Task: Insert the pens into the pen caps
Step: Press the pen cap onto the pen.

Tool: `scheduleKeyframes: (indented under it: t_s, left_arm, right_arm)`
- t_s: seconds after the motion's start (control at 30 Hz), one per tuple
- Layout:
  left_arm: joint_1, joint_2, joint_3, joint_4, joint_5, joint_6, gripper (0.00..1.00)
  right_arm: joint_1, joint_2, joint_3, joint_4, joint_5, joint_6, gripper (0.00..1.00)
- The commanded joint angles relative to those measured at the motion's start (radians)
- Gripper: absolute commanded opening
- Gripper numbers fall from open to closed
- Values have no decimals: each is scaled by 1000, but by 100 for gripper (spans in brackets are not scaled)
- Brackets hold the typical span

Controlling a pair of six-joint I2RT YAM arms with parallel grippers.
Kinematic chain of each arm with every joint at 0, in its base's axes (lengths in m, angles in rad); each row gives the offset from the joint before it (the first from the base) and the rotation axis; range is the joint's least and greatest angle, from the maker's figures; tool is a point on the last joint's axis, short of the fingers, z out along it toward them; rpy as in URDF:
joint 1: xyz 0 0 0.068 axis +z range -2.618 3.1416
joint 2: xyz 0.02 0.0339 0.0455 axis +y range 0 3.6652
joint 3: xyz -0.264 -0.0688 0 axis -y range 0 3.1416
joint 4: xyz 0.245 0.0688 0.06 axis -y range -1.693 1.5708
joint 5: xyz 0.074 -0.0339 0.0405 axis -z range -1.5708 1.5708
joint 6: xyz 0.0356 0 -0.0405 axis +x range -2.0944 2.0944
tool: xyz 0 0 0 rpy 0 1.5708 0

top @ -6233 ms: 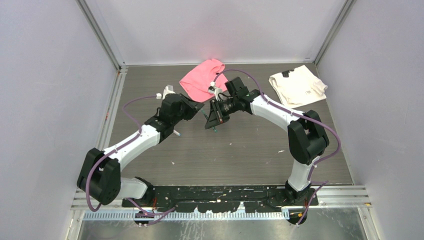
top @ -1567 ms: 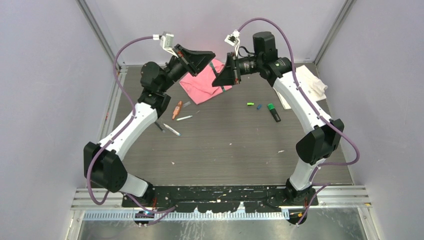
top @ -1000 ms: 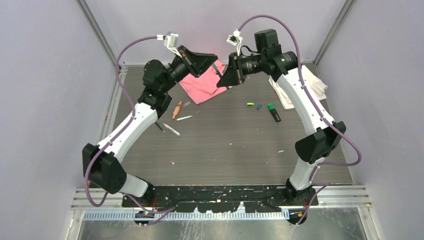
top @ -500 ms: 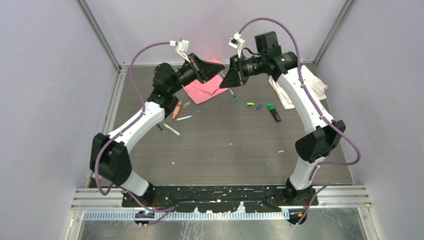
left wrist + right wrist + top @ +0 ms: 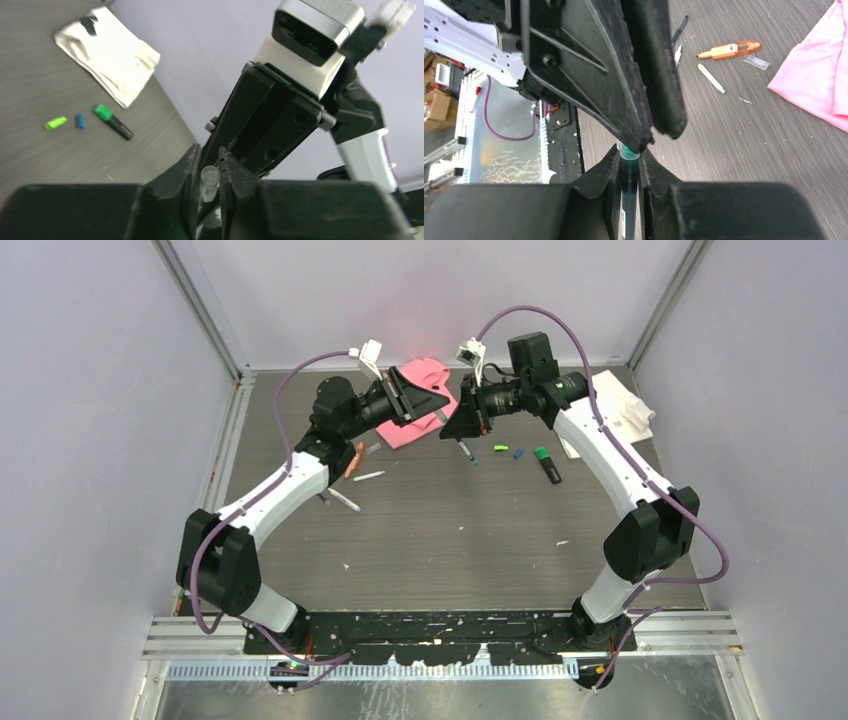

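Above the grey table (image 5: 450,530), left pincer (image 5: 207,162) clenches a clear cap (image 5: 209,180), right pincer (image 5: 628,156) grips a green pen (image 5: 628,175); tips seemingly touching. Insertion done: pen in cap.

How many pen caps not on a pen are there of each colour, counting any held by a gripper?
bright green cap: 1
blue cap: 1
clear: 1, the lying clear cap
Total: 3
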Motion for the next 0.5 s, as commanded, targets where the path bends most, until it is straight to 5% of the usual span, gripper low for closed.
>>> scheduleKeyframes:
  t_s: [0.0,0.17,0.37,0.47]
  left_arm:
    - [6,-11,21,53,-55,-78,37]
    - [16,-52,18,44,-137,-69,61]
    - [66,-146,-63,-32,-213,18,64]
    - [98,-233,-135,-97,-264,94,64]
  right_arm:
    - [0,-72,-54,43,-36,-75,1]
    - [2,-77,-115,5,-49,-119,1]
    - [-16,-88,-204,4,-22,-119,1]
    - [-48,-93,-332,137,110,6,1]
